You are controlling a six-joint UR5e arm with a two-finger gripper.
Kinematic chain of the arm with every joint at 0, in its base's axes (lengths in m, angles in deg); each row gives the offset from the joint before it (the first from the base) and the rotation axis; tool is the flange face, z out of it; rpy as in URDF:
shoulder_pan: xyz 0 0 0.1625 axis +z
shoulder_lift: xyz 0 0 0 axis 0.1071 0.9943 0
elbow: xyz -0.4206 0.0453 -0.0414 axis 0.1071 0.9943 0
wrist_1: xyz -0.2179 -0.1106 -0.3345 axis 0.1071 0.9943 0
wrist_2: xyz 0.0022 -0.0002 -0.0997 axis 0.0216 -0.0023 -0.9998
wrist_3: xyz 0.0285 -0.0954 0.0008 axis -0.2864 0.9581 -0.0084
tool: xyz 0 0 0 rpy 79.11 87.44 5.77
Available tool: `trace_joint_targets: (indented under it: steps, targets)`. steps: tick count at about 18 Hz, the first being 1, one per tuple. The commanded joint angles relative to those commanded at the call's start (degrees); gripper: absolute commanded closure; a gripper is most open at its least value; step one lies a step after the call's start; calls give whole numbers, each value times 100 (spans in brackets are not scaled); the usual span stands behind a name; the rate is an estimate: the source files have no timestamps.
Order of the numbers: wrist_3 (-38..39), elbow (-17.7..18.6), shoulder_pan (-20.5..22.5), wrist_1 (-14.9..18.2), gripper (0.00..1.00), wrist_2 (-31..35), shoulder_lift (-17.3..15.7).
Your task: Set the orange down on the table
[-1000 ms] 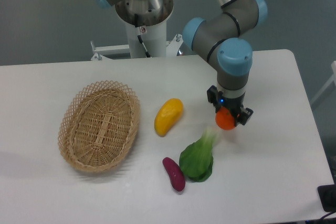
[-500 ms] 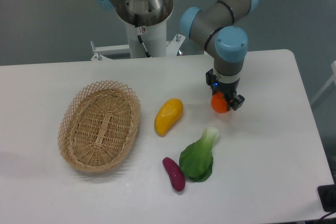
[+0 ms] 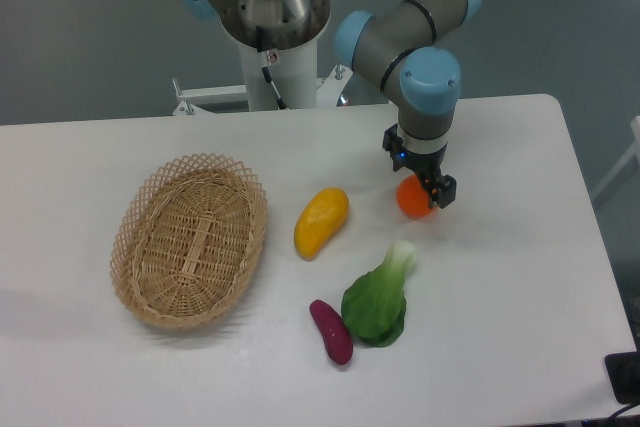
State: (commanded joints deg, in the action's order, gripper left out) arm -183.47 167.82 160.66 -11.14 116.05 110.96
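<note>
White tabletop (image 3: 520, 277): basket (image 3: 188, 241) left, mango (image 3: 321, 221) centre, leafy green (image 3: 378, 299) and purple vegetable (image 3: 331, 331) nearer. Orange (image 3: 414, 198): clamped in my end effector (image 3: 417, 191), carried left and farther over the last second. Placement pending; I judge lowering and release remain.

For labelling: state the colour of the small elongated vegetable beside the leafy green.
Dark purple-magenta vegetable, clearest in the fixed camera view.
</note>
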Motion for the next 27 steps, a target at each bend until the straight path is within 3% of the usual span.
trace_joint_targets:
  steps: [3,6,7,10,12,14,16,18,20,27]
  targets:
    - [17,-175,96,26,0,-289,-9]
    - [980,-395,430,44,0,-1647,-35]
    - [1176,-448,457,53,0,-1835,-35]
    - [1537,-1123,230,123,0,-1619,175]
    - [1739,-1379,159,202,0,-1180,290]
    - [1767,-1686,-104,473,0,-714,413]
    - [1767,-2064,-149,999,0,-607,509]
    - [1845,-2705,-184,2052,0,-589,728]
    - [2012,-2961,-254,2424,0,-589,843]
    - [2048,-3340,-430,2382,0,-194,1089]
